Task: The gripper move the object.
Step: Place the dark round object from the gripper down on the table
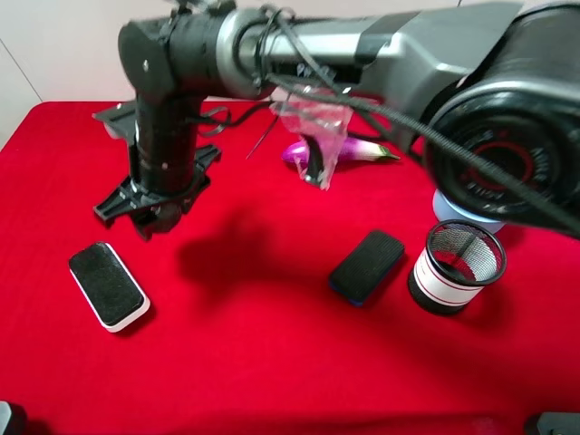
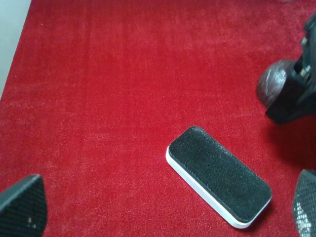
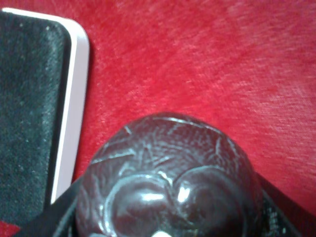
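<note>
My right gripper (image 1: 149,216), a black claw on the large grey and black arm, reaches across to the left side of the red cloth. It is shut on the small dark brownish ball (image 3: 168,177), which fills the right wrist view. The ball also shows in the left wrist view (image 2: 273,85), clamped by a black finger (image 2: 295,96) a little above the cloth. In the exterior view the claw partly hides the ball. My left gripper (image 2: 164,210) is open and empty, its fingertips (image 2: 22,207) wide apart at the frame's corners.
A white-based black eraser (image 1: 109,285) lies just front-left of the right claw; it also shows in the left wrist view (image 2: 217,173). A blue-based eraser (image 1: 367,265), a mesh cup (image 1: 456,265), a purple eggplant (image 1: 353,149), a plastic bag (image 1: 313,118) and a partly hidden blue bowl (image 1: 464,216) sit to the right.
</note>
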### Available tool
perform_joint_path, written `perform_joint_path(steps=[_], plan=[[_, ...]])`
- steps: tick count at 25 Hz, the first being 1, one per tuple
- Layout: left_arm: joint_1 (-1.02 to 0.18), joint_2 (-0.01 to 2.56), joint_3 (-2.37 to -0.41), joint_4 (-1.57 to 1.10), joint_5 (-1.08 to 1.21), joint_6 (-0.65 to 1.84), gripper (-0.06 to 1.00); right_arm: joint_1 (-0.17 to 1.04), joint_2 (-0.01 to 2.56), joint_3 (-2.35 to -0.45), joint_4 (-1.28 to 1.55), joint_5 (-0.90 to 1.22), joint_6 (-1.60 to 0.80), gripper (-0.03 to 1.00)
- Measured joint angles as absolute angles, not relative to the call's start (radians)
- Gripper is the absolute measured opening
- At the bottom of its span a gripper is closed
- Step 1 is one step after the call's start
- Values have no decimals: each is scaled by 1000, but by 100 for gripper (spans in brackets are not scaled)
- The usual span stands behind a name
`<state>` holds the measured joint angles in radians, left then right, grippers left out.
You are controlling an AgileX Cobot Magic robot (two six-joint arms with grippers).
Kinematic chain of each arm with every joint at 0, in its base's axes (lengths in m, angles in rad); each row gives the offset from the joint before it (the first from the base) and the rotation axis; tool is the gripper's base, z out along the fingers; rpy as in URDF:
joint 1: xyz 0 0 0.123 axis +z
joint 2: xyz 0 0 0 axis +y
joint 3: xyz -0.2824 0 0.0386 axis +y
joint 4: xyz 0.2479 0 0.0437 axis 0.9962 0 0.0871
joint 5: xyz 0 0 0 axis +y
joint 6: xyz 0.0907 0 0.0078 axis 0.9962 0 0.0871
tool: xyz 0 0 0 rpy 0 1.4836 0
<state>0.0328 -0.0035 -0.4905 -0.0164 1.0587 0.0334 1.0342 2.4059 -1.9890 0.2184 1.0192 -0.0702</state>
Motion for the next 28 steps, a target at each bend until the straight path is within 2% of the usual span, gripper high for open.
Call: perform_joint_path(steps=[28], plan=[[33, -4, -490, -16, 1059, 33, 99, 1041, 2499, -1989, 212, 985, -101, 46]])
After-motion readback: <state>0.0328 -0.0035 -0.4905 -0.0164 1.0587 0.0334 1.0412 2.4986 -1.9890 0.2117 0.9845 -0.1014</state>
